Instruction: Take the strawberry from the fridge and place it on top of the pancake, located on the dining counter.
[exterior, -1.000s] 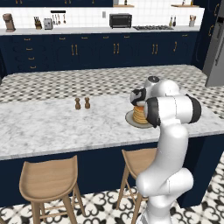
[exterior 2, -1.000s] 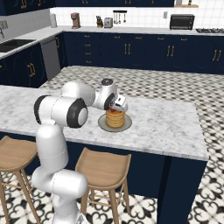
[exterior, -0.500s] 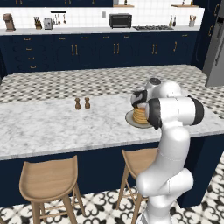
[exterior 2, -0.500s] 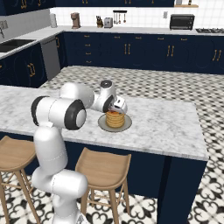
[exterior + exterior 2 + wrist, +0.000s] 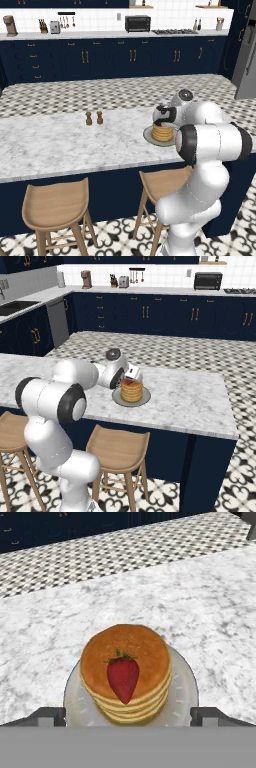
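strawberry [image 5: 123, 678]: red, green-capped, lying on pancake [image 5: 127, 657] | hand [image 5: 127, 716]: fingers spread, empty

The arm [image 5: 200, 165] at the lower right of the left base view is white, fat and round, like smooth tubes. Black rings [image 5: 72, 404] sit at its joints. A grey round cap [image 5: 185, 94] tops the wrist.
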